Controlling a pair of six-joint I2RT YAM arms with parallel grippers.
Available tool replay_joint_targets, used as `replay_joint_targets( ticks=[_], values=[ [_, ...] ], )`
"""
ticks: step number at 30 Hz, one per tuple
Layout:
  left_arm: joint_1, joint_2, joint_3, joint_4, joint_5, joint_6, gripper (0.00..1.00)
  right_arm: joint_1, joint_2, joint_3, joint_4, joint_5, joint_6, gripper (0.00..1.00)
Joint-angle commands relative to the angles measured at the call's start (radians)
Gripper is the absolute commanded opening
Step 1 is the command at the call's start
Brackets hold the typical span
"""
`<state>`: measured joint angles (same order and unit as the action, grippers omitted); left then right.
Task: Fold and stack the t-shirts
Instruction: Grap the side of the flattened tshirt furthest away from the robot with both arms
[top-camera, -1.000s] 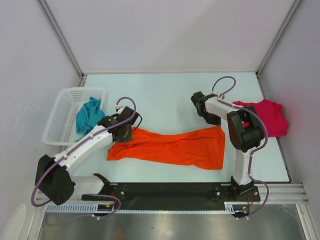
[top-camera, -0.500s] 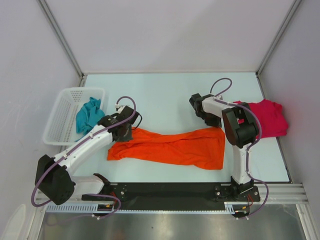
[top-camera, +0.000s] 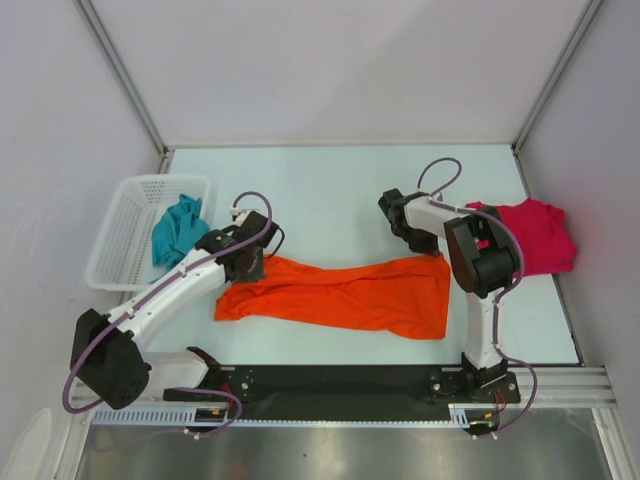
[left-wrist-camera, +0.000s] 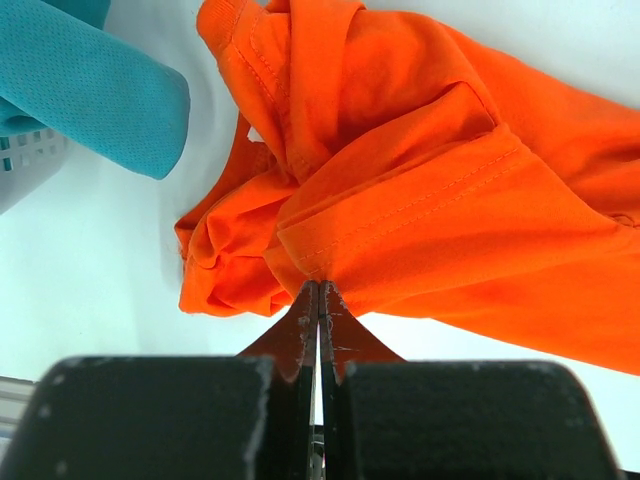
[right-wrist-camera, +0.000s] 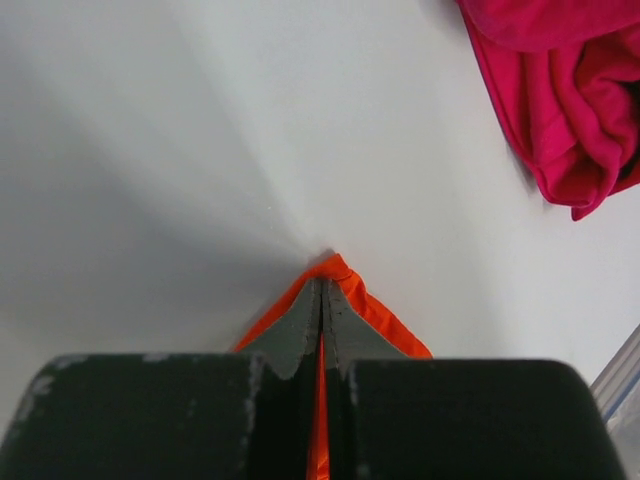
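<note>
The orange t-shirt (top-camera: 340, 293) lies stretched across the table's front middle. My left gripper (top-camera: 248, 266) is shut and empty above its bunched left end, seen up close in the left wrist view (left-wrist-camera: 321, 287). My right gripper (top-camera: 432, 246) is shut on its upper right corner, where a small fold of orange cloth (right-wrist-camera: 345, 272) pokes past the tips. The crimson t-shirt (top-camera: 538, 233) lies crumpled at the right edge and shows in the right wrist view (right-wrist-camera: 560, 90). The teal t-shirt (top-camera: 177, 229) hangs over the basket rim and shows in the left wrist view (left-wrist-camera: 90, 80).
A white mesh basket (top-camera: 128, 232) stands at the left of the table, beside my left arm. The enclosure's frame posts and walls close in the table at the back, left and right. A black rail (top-camera: 340, 382) runs along the near edge.
My right gripper has shifted slightly down with the orange corner in it. The left arm and the shirts have hardly moved.
</note>
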<state>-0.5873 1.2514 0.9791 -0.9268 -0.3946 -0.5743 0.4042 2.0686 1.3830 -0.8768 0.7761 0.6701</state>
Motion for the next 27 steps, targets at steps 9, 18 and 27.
replay_joint_targets(
  ticks=[9,18,27],
  values=[
    [-0.006,0.025,0.049,0.028,-0.02,0.025,0.0,0.039,-0.221,-0.085,0.015,0.066,0.003,0.0],
    [-0.006,0.042,0.064,0.052,-0.029,0.045,0.0,0.073,-0.338,-0.062,-0.094,0.153,0.04,0.0],
    [-0.005,0.034,0.075,0.046,-0.035,0.051,0.0,0.055,-0.289,-0.07,-0.145,0.091,0.052,0.22]
  ],
)
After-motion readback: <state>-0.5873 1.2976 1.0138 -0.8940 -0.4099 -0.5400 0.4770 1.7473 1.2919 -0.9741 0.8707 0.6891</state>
